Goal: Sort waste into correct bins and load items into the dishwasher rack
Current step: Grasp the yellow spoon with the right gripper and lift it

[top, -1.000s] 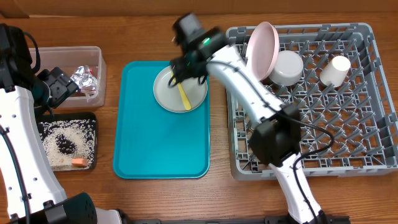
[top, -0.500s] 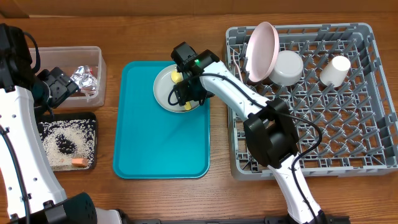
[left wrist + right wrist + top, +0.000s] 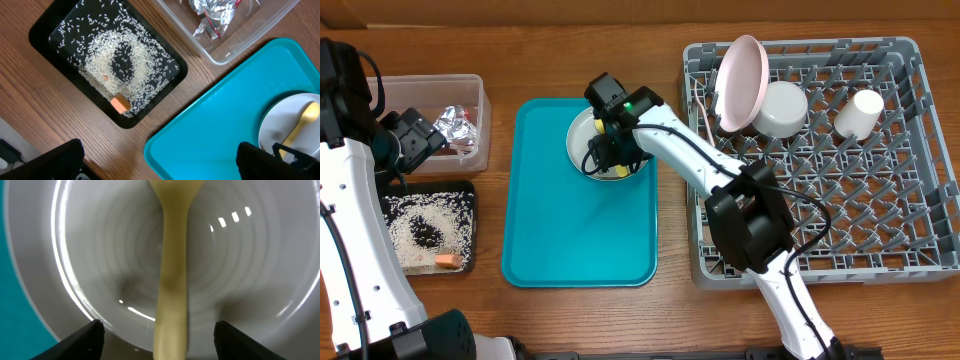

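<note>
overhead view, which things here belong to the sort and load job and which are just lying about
Part of the job: yellow spoon, grey-green plate, pale pink plate, white bowl, white cup, dishwasher rack, clear tub, foil ball, black tray, rice, orange cube.

Just lying about: teal tray, which only holds the grey-green plate; wooden table.

1. Top centre of the overhead view: the right gripper (image 3: 607,148) covers the middle of the grey-green plate (image 3: 576,148) and most of the yellow spoon (image 3: 602,125).
2. Right wrist view: the spoon is blurred and cut off at the top and bottom edges.
3. Left wrist view: the clear tub (image 3: 250,37) is cut off at the top edge, and the left gripper (image 3: 161,162) shows only dark tips at the bottom.
</note>
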`<state>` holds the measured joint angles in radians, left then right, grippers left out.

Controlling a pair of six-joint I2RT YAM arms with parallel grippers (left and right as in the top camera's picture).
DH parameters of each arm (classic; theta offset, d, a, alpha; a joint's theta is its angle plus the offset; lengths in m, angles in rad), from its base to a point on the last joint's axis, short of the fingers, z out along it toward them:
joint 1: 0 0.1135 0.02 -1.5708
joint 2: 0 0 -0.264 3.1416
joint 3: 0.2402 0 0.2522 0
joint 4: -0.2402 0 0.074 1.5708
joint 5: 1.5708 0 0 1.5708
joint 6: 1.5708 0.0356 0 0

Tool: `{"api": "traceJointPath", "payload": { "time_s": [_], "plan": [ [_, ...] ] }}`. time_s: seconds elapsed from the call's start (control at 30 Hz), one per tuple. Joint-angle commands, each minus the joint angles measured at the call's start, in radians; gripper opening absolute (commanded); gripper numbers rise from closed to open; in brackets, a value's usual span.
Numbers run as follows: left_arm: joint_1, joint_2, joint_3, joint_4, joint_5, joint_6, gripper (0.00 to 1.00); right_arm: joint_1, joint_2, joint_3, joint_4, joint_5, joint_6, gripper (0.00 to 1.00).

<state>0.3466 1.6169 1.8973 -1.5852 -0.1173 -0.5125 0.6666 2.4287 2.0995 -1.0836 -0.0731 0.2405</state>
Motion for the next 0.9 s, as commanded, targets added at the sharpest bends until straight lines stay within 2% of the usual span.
{"api": "traceJointPath", "payload": {
  "time_s": [0.0, 0.2, 0.3, 0.37, 0.43, 0.77, 0.83, 0.87],
  "plan": [
    [0.0, -0.002, -0.005, 0.001, -0.013, 0.019, 1.0, 0.0, 0.051, -0.006, 0.005, 0.018, 0.023, 0.73],
    [0.0, -0.002, -0.005, 0.001, -0.013, 0.019, 1.0, 0.005, 0.055, -0.006, 0.003, 0.019, 0.023, 0.52],
    [0.0, -0.002, -0.005, 0.001, -0.013, 0.019, 1.0, 0.006, 0.056, -0.006, 0.009, 0.019, 0.023, 0.34],
    [0.0, -0.002, -0.005, 0.001, -0.013, 0.019, 1.0, 0.006, 0.056, -0.006, 0.014, 0.019, 0.023, 0.28],
    [0.0, -0.002, -0.005, 0.001, -0.013, 0.019, 1.0, 0.006, 0.056, -0.006, 0.017, 0.019, 0.023, 0.17],
    [0.0, -0.002, -0.005, 0.001, -0.013, 0.019, 1.0, 0.005, 0.055, -0.004, 0.016, 0.02, 0.022, 0.06],
    [0.0, -0.002, -0.005, 0.001, -0.013, 0.019, 1.0, 0.005, 0.055, -0.004, 0.013, 0.019, 0.022, 0.06],
    [0.0, -0.002, -0.005, 0.001, -0.013, 0.019, 1.0, 0.006, 0.055, -0.004, 0.011, 0.019, 0.022, 0.1]
  ]
}}
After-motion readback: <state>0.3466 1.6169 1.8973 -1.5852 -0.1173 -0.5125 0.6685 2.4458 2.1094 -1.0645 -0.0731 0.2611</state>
